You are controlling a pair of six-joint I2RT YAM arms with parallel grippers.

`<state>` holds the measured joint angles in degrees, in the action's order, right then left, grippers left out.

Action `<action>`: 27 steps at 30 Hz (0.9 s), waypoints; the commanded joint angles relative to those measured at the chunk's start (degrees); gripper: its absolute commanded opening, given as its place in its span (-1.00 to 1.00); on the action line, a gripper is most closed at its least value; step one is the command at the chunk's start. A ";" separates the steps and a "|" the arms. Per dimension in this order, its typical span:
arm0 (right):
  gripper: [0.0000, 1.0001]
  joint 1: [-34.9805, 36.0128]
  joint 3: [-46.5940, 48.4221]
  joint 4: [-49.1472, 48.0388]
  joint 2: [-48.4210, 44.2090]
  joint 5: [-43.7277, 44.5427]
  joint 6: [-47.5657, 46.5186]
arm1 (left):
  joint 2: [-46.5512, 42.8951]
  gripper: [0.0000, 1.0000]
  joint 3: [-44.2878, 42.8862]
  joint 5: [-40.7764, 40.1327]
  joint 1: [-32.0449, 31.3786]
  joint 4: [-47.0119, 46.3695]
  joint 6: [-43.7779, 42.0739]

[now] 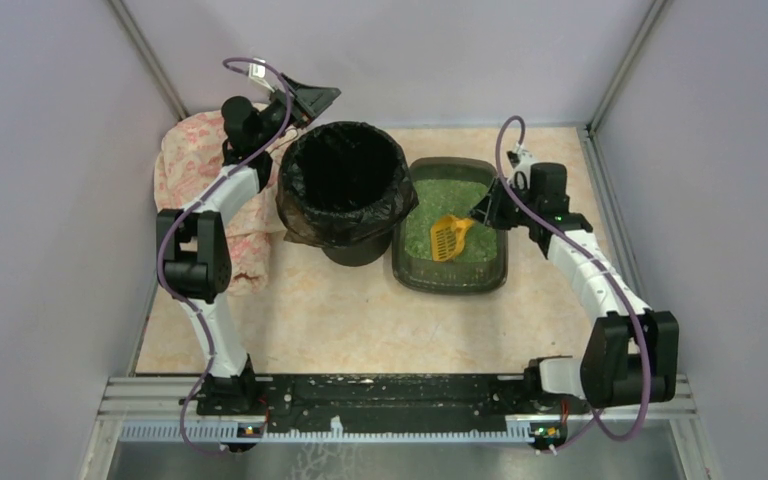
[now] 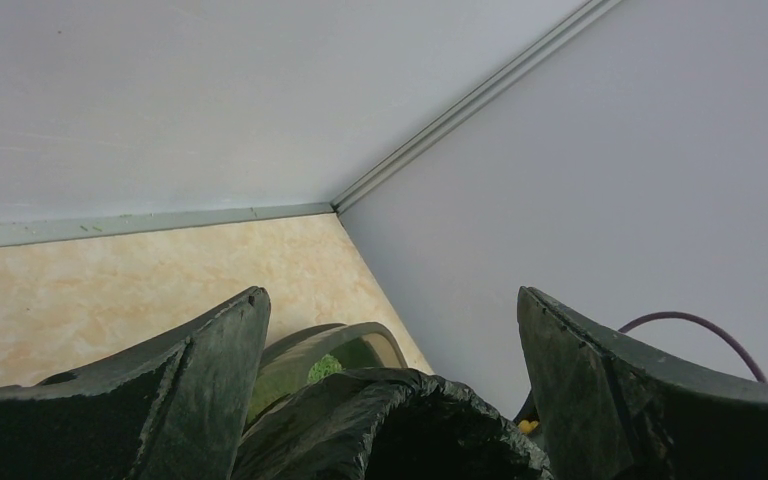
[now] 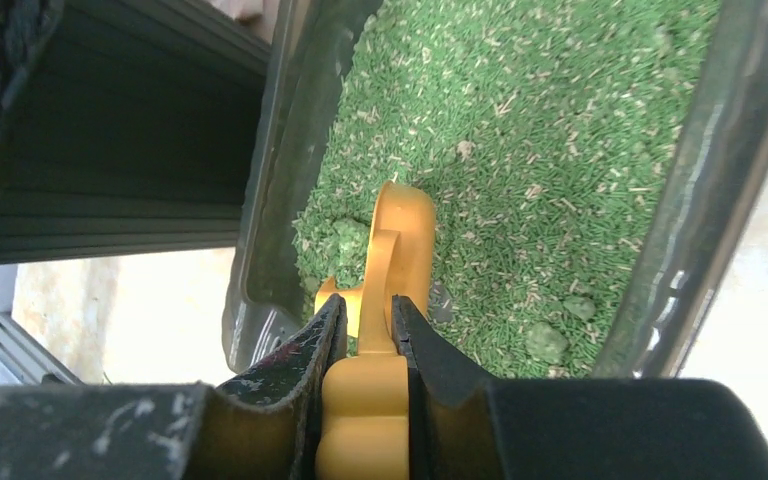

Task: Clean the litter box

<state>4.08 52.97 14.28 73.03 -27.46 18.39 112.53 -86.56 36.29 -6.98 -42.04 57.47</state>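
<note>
The litter box [image 1: 408,272] is a dark grey-green tray of green granules, right of the bin; its rim [image 3: 278,180] and granules fill the right wrist view, and a corner [image 2: 360,335] shows in the left wrist view. My right gripper [image 1: 480,212] [image 3: 368,312] is shut on the handle of the yellow scoop [image 1: 449,238] [image 3: 400,240], whose head rests low in the granules, its slotted face turned to the top external camera. Green clumps [image 3: 545,342] lie on the litter. My left gripper [image 1: 312,100] [image 2: 390,300] is open and holds nothing, raised behind the bin's far-left rim.
A round bin with a black bag [image 1: 342,180] [image 2: 400,430] stands left of the litter box, touching it. A crumpled patterned cloth [image 1: 195,190] lies at the far left under the left arm. Grey walls enclose the table on three sides.
</note>
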 commanded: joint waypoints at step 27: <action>-1.00 -0.10 -6.63 -28.96 15.09 -13.76 15.10 | -1.63 0.97 0.91 0.84 0.19 -0.94 -1.05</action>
<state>5.13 47.27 -10.31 88.82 -37.63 29.82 112.51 -86.48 36.47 -6.98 -42.00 57.36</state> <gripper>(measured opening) 0.210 0.987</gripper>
